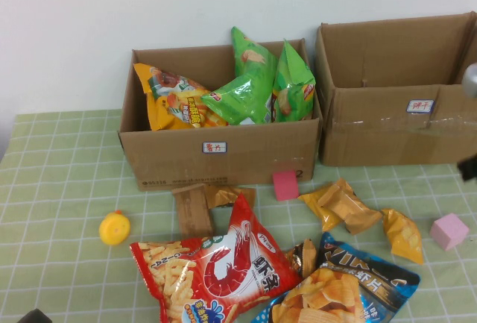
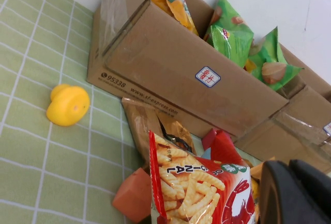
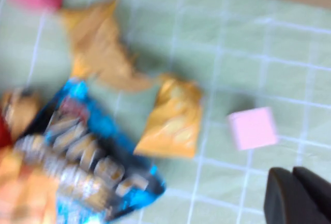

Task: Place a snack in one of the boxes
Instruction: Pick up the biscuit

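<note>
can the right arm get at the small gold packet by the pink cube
Probably yes. The gold packet lies flat on open cloth with nothing on top; the pink cube sits apart. The right gripper hangs near it. The left gripper is to the left of the red bag.

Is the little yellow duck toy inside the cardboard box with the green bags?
No, the yellow duck toy sits on the green checked tablecloth, outside the left cardboard box.

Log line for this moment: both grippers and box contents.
left gripper: shut, empty, by red shrimp-cracker bag | right gripper: shut, empty, above pale pink cube | left cardboard box: chip bags
</note>
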Robot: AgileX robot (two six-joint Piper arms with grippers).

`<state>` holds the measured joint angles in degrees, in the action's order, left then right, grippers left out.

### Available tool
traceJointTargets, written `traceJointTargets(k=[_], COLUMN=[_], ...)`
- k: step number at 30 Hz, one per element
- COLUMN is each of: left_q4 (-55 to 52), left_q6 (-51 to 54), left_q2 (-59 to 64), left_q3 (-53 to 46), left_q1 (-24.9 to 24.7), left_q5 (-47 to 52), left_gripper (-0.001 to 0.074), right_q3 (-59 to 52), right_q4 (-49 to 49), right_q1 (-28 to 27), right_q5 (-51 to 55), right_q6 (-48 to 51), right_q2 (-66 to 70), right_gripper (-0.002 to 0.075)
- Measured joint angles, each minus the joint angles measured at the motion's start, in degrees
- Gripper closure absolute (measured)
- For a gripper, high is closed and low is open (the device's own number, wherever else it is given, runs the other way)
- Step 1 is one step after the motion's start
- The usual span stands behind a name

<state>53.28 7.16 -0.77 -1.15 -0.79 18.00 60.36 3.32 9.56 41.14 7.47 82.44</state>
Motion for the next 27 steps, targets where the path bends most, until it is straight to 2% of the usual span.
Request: traceJointTargets(k=[2,5,10,15,18,21,23,25,27], left_q4=[0.0,0.0,0.0,0.0,0.1,0.1,0.1,0.1,0.1], left_q6=[0.5,0.9,0.9,0.9,1.0,1.1,1.1,1.2,1.5], left_q2=[0.0,0.0,0.0,0.0,0.0,0.0,0.0,0.0,0.0], left_q3=[0.0,0.0,0.0,0.0,0.0,0.0,0.0,0.0,0.0], left_q1=[0.0,0.0,0.0,0.0,0.0,0.0,0.0,0.0,0.0], left_q5=[0.0,0.0,0.8,2.0,2.2,2.2,2.2,2.2,2.2], left_gripper=[0.0736,0.0736,0.0736,0.0736,0.0736,0.0736,0.0736,0.0736,0.0736], right_q3=[-0.4,-0.4,-0.4,-0.4,-0.4,-0.4,-0.4,-0.4,-0.3], right_q4=[3.5,8.1,9.1,9.4,9.4,9.4,9.5,9.5,9.5], right_q1=[0.9,3.0,6.3,7.1,7.1,7.1,7.1,7.1,7.1], right_q5=[0.9,0.9,0.5,0.1,-0.5,-2.7,-5.3,-8.0,-10.2], right_q6=[9.1,16.8,20.1,20.5,20.5,19.0,15.9,13.3,11.2], right_q2=[0.0,0.0,3.0,9.1,12.2,15.0,16.9,18.8,20.6], right_gripper=[0.0728,0.0728,0.0728,0.0708,0.0596,0.0378,0.0196,0.0109,0.0069])
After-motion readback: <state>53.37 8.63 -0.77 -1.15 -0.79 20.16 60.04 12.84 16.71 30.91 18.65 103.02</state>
